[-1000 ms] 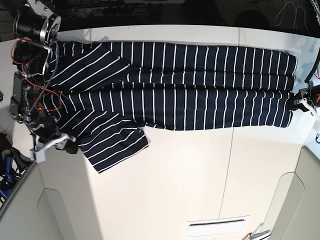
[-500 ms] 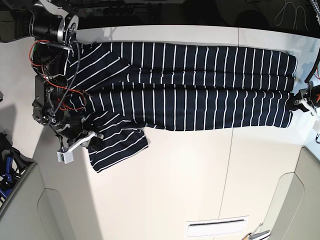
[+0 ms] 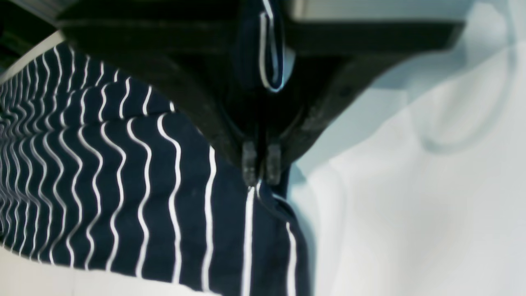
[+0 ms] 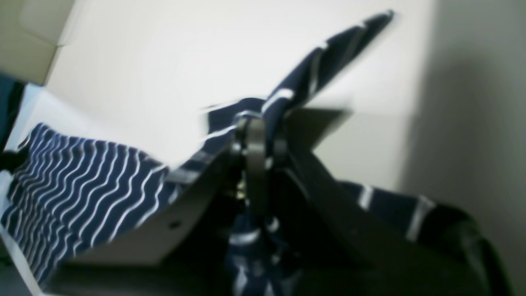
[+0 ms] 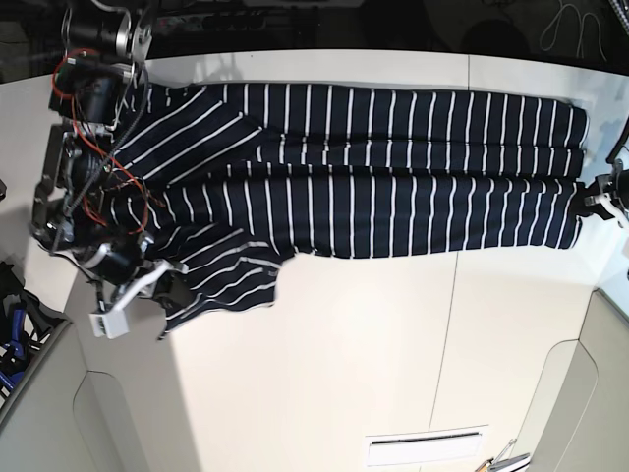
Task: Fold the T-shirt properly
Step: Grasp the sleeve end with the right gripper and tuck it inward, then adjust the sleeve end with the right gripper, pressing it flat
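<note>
The right gripper (image 5: 162,285) sits at the left edge of the base view, over the near sleeve of the T-shirt (image 5: 373,172). In the right wrist view its jaws are clamped on a bunched fold of the striped fabric (image 4: 263,135); that view is blurred, so how much cloth is taken cannot be told. The sleeve hem rises to the grip and stands off the table (image 5: 373,364).

The T-shirt lies lengthwise across the far half of the white table, sleeves toward the left of the base view, bottom hem toward the right. Long creases run along the body.

The left gripper (image 5: 590,202) sits at the right edge of the base view, at the near hem corner. In the left wrist view its fingertips (image 3: 249,160) are pinched together on the fabric edge (image 3: 254,193).
</note>
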Controlling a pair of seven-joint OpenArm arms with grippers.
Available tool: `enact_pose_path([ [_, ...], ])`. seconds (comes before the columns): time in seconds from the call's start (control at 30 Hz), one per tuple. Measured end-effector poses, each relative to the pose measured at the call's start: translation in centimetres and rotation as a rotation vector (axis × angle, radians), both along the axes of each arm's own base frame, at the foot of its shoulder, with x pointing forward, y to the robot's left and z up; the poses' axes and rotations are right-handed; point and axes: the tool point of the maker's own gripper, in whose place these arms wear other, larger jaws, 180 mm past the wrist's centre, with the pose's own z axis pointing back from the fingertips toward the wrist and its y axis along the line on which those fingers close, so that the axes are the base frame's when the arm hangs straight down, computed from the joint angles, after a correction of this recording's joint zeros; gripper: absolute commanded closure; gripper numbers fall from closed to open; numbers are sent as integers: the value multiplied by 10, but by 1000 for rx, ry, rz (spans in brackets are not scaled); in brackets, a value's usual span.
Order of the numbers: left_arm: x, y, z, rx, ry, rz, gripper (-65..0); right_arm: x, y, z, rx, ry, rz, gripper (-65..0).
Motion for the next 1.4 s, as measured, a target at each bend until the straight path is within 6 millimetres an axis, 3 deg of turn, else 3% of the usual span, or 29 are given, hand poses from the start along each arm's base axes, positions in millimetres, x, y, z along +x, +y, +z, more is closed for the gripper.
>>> enact_pose_path([
  [0.13,-1,19,17,55,4,-11,0,-39,-6,18,-32,-30,11,0],
  [0.27,0,18,25,67,5,-37,0,-73,-9,32,-12,-70,-1,0],
  [0.43,1,14,27,58,5,-49,0,-118,-11,24,-47,-26,2,0],
  [0.67,-18,4,20,10,115,-88,0,-162,-9,2,-63,70,12,0],
  [0.93,-28,4,21,-3,167,-106,0,-182,1,-23,-50,148,-38,0],
  [1.03,-28,2,30,-42,161,-107,0,-189,2,-40,-41,203,-54,0],
  [1.23,-33,17,50,-45,154,-96,0,-204,3,-54,-11,253,-66,0],
  [1.4,-55,9,37,-99,202,-95,0,-206,2,-56,-14,250,-77,0],
])
